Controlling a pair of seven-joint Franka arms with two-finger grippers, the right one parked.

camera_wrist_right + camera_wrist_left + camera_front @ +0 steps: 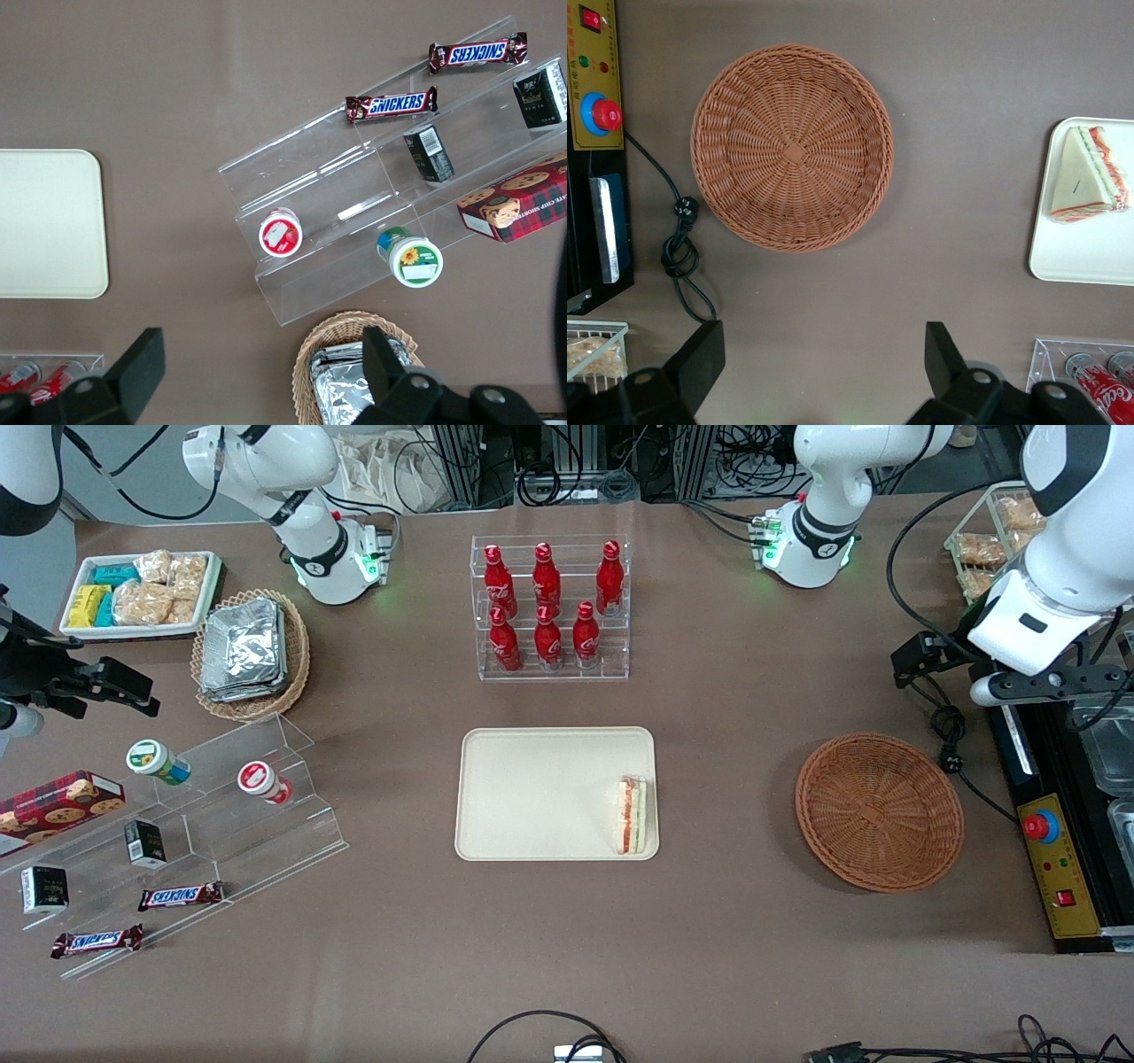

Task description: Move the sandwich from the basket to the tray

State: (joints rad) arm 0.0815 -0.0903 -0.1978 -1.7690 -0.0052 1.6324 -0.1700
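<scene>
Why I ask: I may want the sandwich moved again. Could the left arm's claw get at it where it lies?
Probably yes. The sandwich lies on the tray at the edge nearest the basket, with nothing over or against it. The claw is open and empty, above the table near the basket.

table: brown matte top, fills most of front view | upper centre: metal frame legs w/ tangled black cables | upper left: pale grey floor | right edge: black side unit w/ yellow control panel | light: even, soft shadows
</scene>
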